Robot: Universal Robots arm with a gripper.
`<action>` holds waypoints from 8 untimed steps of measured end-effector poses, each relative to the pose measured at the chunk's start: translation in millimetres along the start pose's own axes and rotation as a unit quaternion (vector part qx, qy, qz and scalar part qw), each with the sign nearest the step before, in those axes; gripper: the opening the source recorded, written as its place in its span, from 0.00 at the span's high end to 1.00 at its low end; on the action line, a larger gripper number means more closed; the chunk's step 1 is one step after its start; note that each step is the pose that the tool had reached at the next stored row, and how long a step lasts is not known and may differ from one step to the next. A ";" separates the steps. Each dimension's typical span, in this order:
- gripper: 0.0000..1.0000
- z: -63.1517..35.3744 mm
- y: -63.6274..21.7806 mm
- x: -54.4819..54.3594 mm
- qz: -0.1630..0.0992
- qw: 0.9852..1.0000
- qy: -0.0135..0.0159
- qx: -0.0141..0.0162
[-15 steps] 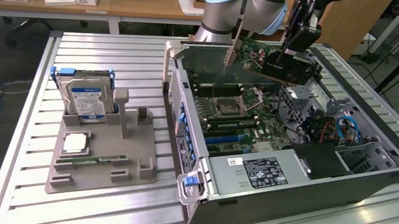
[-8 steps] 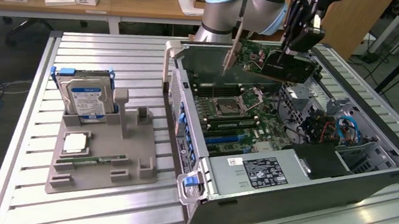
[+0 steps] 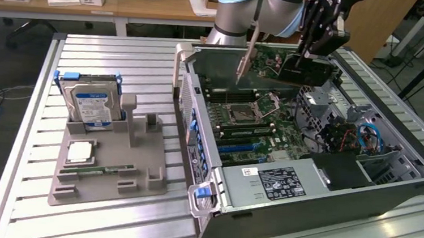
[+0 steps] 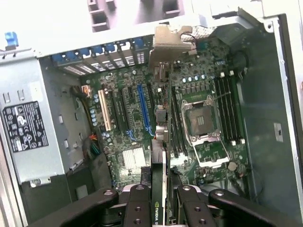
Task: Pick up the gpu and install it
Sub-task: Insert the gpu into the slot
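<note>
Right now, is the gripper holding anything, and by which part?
The gripper holds the thin black card with a silvery metal bracket, by the card's upper edge.

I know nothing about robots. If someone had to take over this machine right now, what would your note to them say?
Gripper: shut on the gpu, gripping its upper edge.
Where things are: the gpu hangs inside the open top of the computer case, above the motherboard. Its metal bracket faces the case's rear slot openings.
Done: the gpu is picked up and held over the case.
Left: it is not seated yet, and the blue slot is empty.
</note>
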State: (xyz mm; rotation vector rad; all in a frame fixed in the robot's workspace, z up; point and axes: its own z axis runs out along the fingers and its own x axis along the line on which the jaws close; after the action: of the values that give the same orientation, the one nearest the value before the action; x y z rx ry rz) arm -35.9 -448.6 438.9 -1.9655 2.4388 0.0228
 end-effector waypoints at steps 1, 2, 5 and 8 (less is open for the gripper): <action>0.74 0.0 0.0 0.0 -0.007 1.000 0.000 0.000; 0.74 0.1 0.0 0.0 -0.014 1.000 0.000 0.000; 0.74 0.0 0.0 0.0 -0.035 0.999 0.000 -0.001; 0.74 0.0 0.0 0.0 -0.060 0.998 0.000 -0.001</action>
State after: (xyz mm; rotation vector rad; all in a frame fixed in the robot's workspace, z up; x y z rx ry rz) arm -35.9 -448.6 438.9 -2.1093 2.3168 0.0236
